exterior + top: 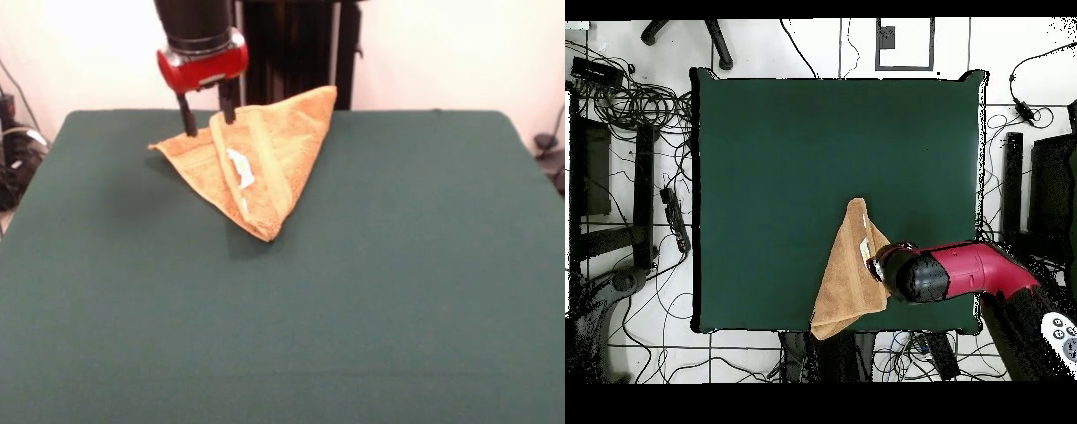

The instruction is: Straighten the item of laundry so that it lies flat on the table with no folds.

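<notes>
The golden-orange terry towel is seen folded into a rough triangle on the far part of the dark green cloth-covered table, and the red and black gripper is lowered over its folded upper edge with the two dark fingers spread apart, one of them at the cloth, nothing being visibly pinched. A small white label and a woven band are shown plainly in the front view, and in the overhead view the towel is found to overhang the table edge beside the red arm, with tangled cables spread over the tiled floor around it.
</notes>
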Tool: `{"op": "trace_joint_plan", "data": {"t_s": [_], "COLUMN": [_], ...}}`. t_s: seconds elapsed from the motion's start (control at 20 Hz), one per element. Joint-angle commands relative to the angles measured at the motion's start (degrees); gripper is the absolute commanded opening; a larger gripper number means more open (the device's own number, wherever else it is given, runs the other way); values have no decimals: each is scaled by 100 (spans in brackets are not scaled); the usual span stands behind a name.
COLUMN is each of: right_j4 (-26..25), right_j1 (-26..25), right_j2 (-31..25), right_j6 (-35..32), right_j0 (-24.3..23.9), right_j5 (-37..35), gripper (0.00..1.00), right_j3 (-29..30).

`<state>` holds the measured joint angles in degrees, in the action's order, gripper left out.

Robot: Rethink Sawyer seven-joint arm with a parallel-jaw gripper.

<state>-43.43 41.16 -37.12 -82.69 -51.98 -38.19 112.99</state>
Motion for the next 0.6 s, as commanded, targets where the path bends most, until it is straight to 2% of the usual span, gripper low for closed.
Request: {"op": "trace_joint_plan", "data": {"t_s": [0.05, 0.25, 0.6], "right_j4": [-330, -337, -651], "right_j1": [-730, -900, -1599], "right_j2": [-135, -96, 52], "right_j6": [106, -9, 62], "right_j0": [371, 415, 367], "right_j5": [632, 780, 1219], "gripper": [100, 100, 100], "right_j3": [111, 104, -241]}}
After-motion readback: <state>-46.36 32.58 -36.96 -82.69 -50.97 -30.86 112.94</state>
